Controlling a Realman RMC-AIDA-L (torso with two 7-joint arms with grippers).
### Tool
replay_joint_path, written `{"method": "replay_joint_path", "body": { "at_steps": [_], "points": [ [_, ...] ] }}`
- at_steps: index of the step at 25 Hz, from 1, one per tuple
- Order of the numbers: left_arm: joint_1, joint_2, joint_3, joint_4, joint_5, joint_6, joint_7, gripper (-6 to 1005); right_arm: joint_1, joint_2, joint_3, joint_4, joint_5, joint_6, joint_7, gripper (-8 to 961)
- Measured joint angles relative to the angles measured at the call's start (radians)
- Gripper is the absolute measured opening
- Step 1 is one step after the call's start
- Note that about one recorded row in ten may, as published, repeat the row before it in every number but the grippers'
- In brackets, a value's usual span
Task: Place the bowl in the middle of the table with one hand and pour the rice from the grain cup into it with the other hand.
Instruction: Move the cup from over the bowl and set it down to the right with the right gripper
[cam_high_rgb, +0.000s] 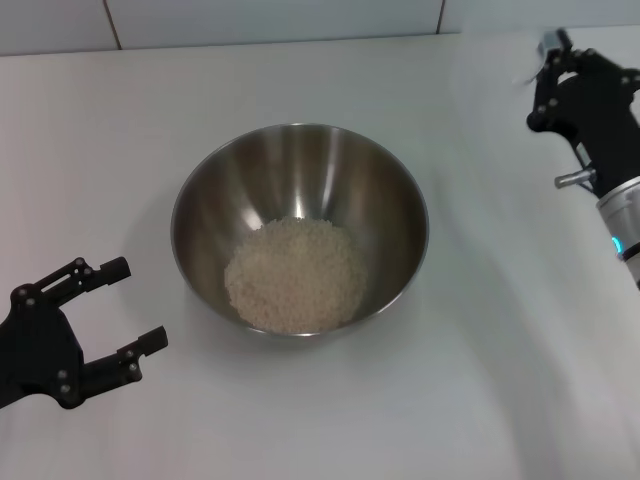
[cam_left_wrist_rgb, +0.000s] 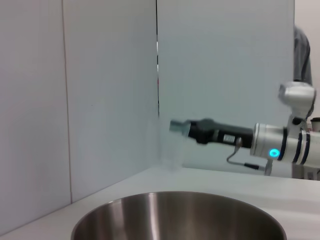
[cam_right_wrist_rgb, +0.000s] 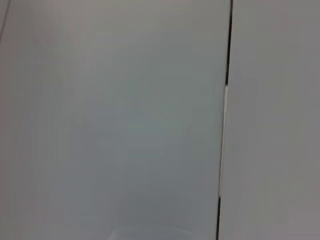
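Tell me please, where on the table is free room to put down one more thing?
Bare table lies between the bowl and the back wall, and along the near edge. Crowded: beside the open left pincer and near the right pincer.

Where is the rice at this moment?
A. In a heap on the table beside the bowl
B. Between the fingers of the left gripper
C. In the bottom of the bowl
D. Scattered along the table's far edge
C: the rice lies as a pale heap in the bottom of the bowl, while the open left gripper holds nothing.
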Motion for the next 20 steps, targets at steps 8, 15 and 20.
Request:
{"method": "replay_joint_path", "body": {
  "at_steps": [8,15,20],
  "points": [
    [-0.001,0.001,0.000,0.000,-0.001,0.003,0.000,812,0.034,0.001,0.021,-0.030,0.000,0.174,0.002,56],
    [-0.001,0.002,0.000,0.000,-0.003,0.003,0.000,812,0.059,-0.001,0.021,-0.040,0.000,0.268,0.012,57],
    [0.000,0.002,0.000,0.000,-0.004,0.003,0.000,812,0.063,-0.001,0.013,-0.040,-0.001,0.290,0.013,58]
  ]
}}
